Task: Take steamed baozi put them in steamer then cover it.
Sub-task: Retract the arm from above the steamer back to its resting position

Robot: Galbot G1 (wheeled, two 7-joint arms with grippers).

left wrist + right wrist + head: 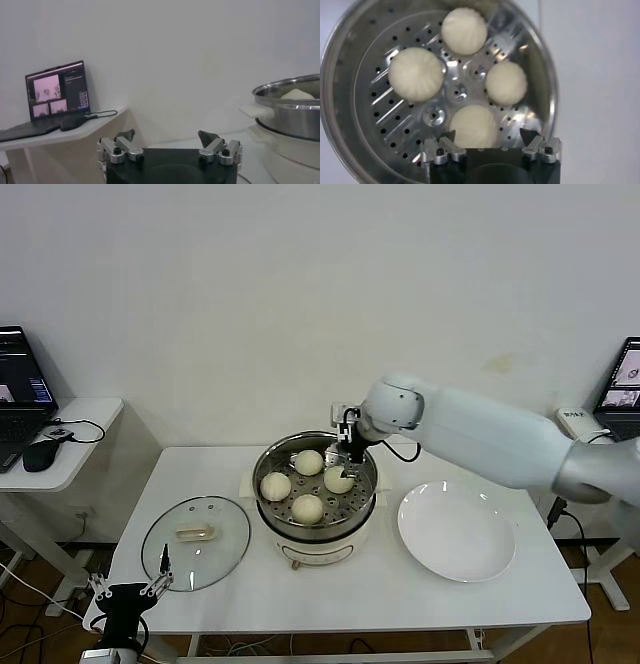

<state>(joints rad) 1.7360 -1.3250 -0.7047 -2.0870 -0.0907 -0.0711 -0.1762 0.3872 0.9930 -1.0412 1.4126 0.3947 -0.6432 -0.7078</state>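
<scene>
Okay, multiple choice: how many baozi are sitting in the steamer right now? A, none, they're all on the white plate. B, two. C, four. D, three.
C: four baozi lie on the perforated tray of the steamer, and the white plate beside it holds none.

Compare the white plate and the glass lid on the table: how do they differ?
The white plate is opaque and bare; the glass lid is see-through with a cream handle at its centre. The plate lies on the robot's right of the steamer, the lid on its left. Both are round and lie flat on the table.
</scene>
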